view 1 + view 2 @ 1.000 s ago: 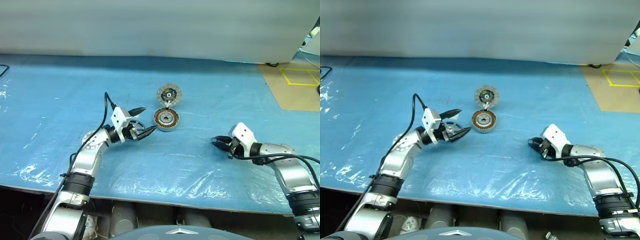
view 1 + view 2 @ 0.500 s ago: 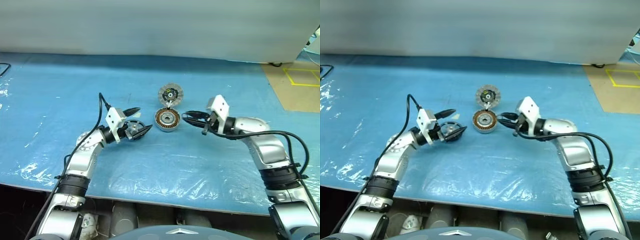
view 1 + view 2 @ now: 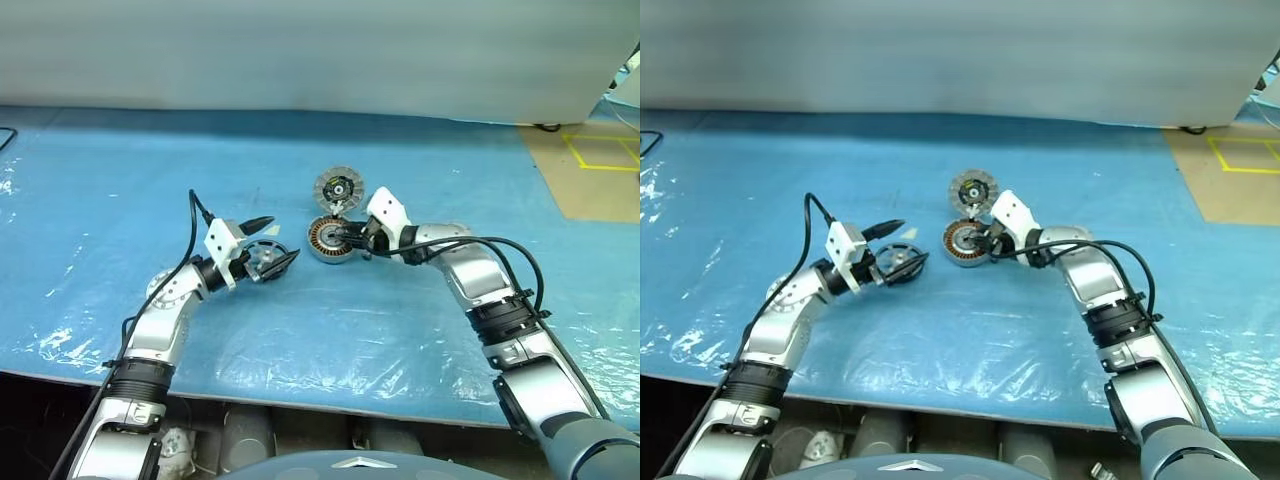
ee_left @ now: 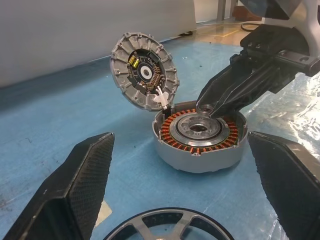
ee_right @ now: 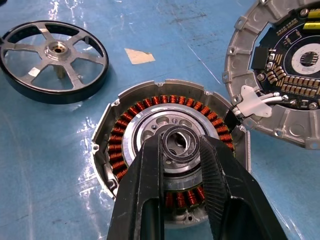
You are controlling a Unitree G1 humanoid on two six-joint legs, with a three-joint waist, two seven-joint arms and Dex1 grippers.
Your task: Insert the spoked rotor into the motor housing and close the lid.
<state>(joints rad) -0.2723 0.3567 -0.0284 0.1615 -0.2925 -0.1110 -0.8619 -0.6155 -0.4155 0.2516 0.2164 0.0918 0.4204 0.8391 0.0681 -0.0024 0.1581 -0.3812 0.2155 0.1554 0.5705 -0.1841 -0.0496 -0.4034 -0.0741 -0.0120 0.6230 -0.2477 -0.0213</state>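
Observation:
The motor housing (image 3: 331, 240) lies mid-table, its copper windings (image 5: 134, 113) showing. Its lid (image 3: 340, 187) stands tilted open at the far edge, the circuit face (image 4: 144, 70) toward me. My right gripper (image 5: 181, 142) hangs over the housing's silver centre, shut on a small dark ring (image 5: 180, 157). The spoked rotor (image 3: 264, 262) lies flat on the table left of the housing. My left gripper (image 3: 284, 236) is open, one finger (image 4: 75, 195) on each side of the rotor (image 4: 165, 216), not touching it.
A blue plastic sheet (image 3: 120, 180) covers the table. A scrap of pale tape (image 5: 137, 56) lies between rotor and housing. A brown board with yellow tape (image 3: 590, 165) sits far right. The table's front edge (image 3: 300, 395) runs close below my arms.
My right arm has swung left across the table from the right side and now holds its gripper over the housing's centre. The left gripper has moved slightly left; the rotor has stayed put.

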